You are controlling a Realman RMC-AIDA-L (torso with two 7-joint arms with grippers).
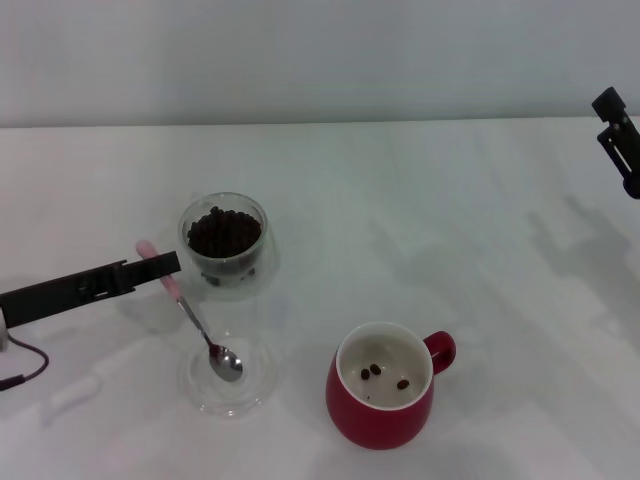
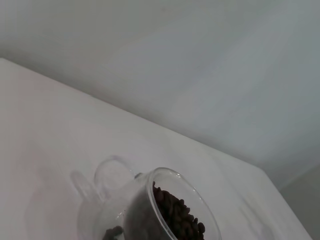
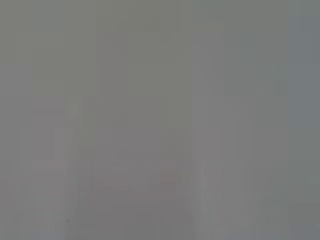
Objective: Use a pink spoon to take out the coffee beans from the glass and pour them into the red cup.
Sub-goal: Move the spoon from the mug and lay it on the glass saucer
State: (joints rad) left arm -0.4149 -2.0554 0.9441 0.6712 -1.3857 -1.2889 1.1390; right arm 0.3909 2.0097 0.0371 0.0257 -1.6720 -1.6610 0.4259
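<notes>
The small teaspoon with the shiny metal bowl and pale pink handle lies slanted left of centre in the head view, its bowl resting in a shallow clear round glass dish at lower left and its handle rising toward the upper left. The left gripper, a long black arm reaching in from the left edge, has its tip at that handle and seems to be clenched on it, though the contact itself is hard to make out. Just beside it, a little higher, stands the small clear double-walled glass, still heaped with dark coffee beans. Lower and to the right sits the glossy red ceramic mug, handle to the right, with only a few beans on its cream inside. The right gripper hangs idle at the upper right edge; whether it is spread or closed I cannot tell.

I'd judge that next the left gripper will open and let go of the spoon, leaving it in the dish.
</notes>
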